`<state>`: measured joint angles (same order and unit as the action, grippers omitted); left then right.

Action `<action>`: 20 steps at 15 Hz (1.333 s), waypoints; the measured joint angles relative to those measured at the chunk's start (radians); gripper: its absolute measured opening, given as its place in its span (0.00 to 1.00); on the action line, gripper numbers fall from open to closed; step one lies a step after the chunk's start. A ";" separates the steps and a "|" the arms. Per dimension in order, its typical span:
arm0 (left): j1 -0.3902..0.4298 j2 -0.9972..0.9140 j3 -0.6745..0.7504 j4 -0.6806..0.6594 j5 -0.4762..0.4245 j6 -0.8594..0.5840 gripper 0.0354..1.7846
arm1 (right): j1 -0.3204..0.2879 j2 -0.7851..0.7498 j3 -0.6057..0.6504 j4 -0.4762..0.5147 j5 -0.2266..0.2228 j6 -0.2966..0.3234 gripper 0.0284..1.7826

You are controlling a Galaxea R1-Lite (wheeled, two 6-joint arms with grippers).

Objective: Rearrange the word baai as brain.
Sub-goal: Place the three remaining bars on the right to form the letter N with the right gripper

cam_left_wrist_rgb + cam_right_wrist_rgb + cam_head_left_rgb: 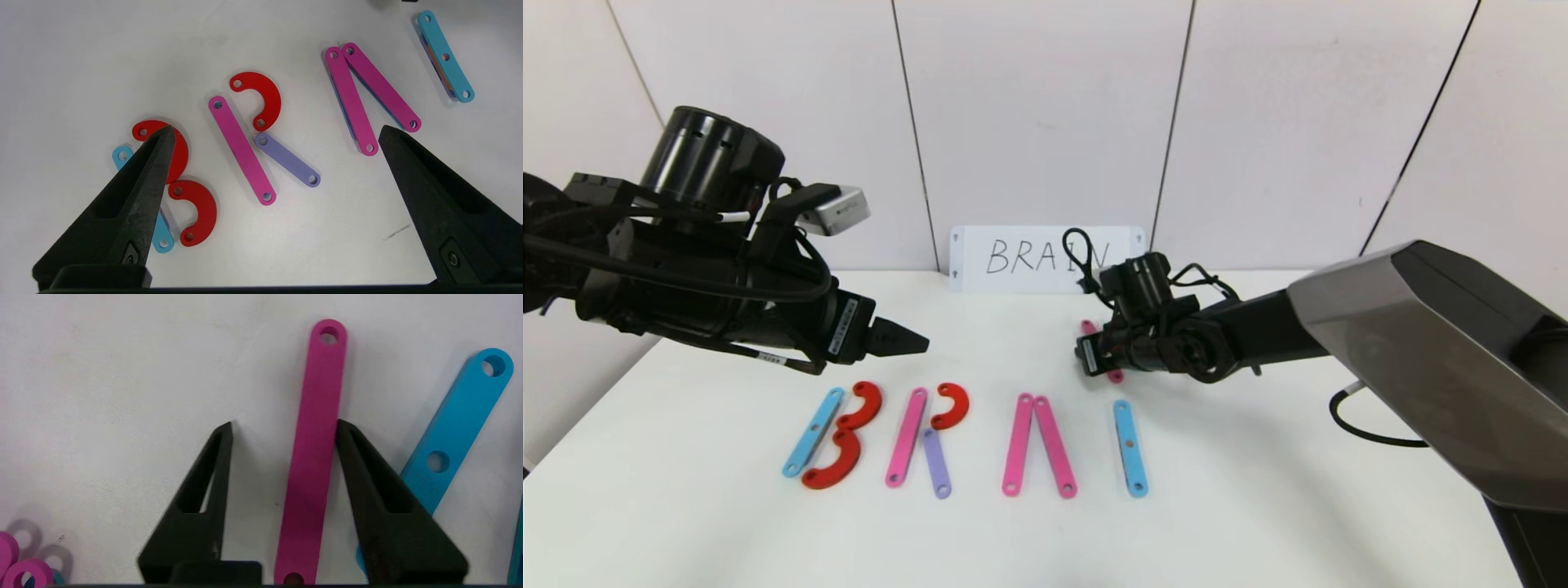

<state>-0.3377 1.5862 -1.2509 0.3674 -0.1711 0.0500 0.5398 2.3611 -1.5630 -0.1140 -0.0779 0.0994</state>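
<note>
The word (968, 441) is lying on the white tabletop (1258, 506) in front of the card (1045, 258), and it is already reading B, R, A (w/o crossbar) and I, so approx. four letters are done; the N is still missing. The right end effector (284, 426) is standing low behind the A and I, half open, w/ a loose pink strip (316, 449) between its fingers, one finger touching the strip edge, the other apart, so not gripping yet. I think this strip is going into the N. The left end effector (273, 132) is hovering wide open above the B and R, holding nothing.
</note>
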 joint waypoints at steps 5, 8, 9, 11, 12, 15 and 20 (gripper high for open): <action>-0.001 0.002 0.001 0.000 0.000 0.000 0.97 | 0.000 0.000 0.003 0.000 -0.009 0.001 0.14; -0.001 0.003 0.000 -0.001 0.001 0.000 0.97 | -0.003 -0.017 0.014 0.006 -0.013 0.002 0.14; -0.001 0.003 0.000 -0.001 0.002 0.000 0.97 | -0.005 -0.030 0.021 0.007 -0.013 0.005 0.14; -0.001 0.002 -0.001 -0.001 0.002 0.000 0.97 | -0.012 -0.075 0.043 0.003 -0.014 0.013 0.14; -0.001 0.000 -0.002 -0.001 0.002 0.000 0.97 | -0.017 -0.105 0.063 0.003 -0.014 0.014 0.14; -0.001 -0.007 -0.002 -0.001 0.000 -0.001 0.97 | -0.039 -0.224 0.154 0.001 -0.019 0.031 0.14; -0.001 -0.022 0.000 0.001 -0.003 -0.001 0.97 | -0.035 -0.391 0.372 0.006 -0.209 0.168 0.14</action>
<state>-0.3389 1.5640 -1.2513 0.3683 -0.1740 0.0489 0.5045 1.9696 -1.1906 -0.1085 -0.2866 0.2674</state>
